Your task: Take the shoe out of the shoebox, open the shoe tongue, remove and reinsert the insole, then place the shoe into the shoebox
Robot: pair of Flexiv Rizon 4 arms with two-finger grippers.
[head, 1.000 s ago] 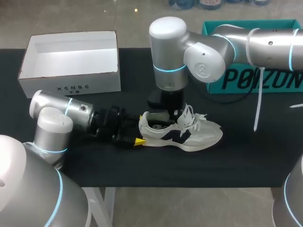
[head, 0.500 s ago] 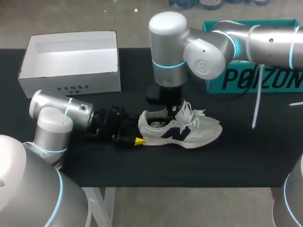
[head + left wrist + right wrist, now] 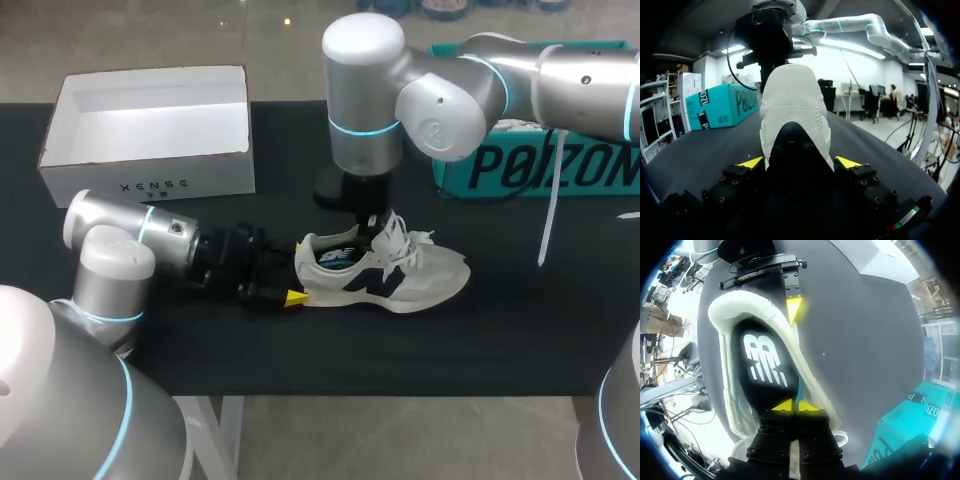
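Note:
A white and grey sneaker [image 3: 390, 277] with a dark side logo lies on the black table, toe to the right. My left gripper [image 3: 288, 292] holds its heel [image 3: 795, 105]; the yellow fingertips [image 3: 751, 162] press it from both sides. My right gripper [image 3: 366, 232] hangs over the shoe's opening, tips together [image 3: 795, 405], pinching the middle of the black insole [image 3: 765, 360] with a white logo. A teal edge of the insole shows beside the tips. The laces [image 3: 405, 240] lie loose. The white shoebox [image 3: 150, 170] stands open at the back left.
A teal box [image 3: 540, 165] stands at the back right, behind my right arm. A white strap [image 3: 548, 215] hangs from that arm down toward the table. Bare black cloth lies in front of and to the right of the shoe.
My right arm has risen and shifted slightly right. The insole's end has come up in the shoe's opening, showing its lighter print. The left arm and the shoe have hardly moved.

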